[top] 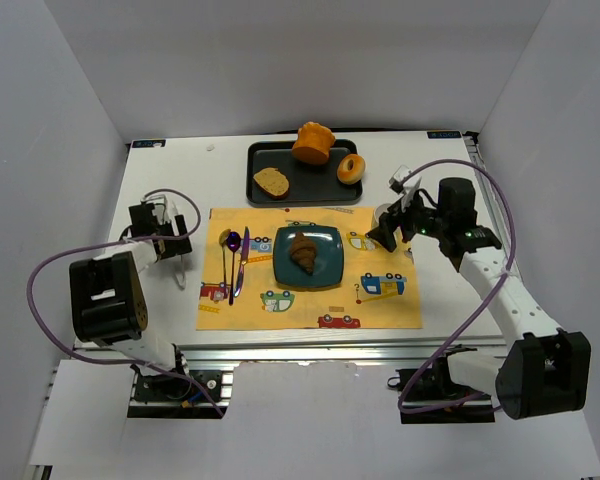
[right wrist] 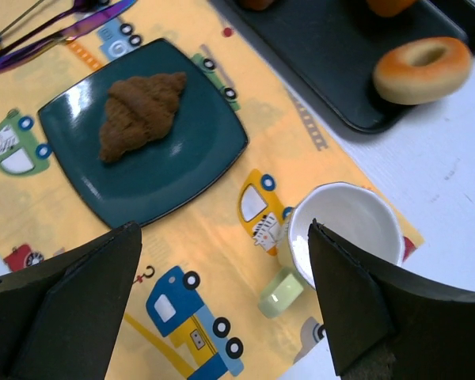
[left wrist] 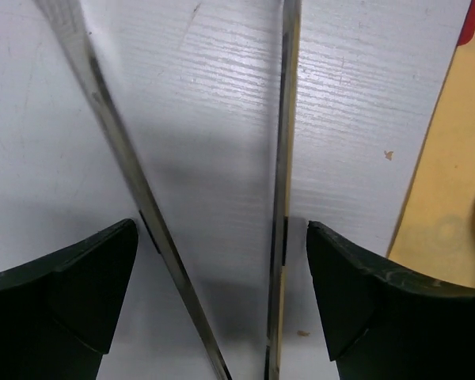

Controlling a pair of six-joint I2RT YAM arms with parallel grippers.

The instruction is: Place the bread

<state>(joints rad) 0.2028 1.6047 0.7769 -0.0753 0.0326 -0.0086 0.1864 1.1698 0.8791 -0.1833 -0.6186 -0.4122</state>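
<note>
Bread lies on the blue plate on the mat. R gripper hangs w/ fingers spread, holding nothing, over the cup by the plate. L gripper is spread too, over the table.

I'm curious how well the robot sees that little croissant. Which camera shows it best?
The right wrist view: the croissant is close, ridges clear, lying on the dark plate. The top view shows it whole but small on that plate. The left wrist view shows none of it.
</note>
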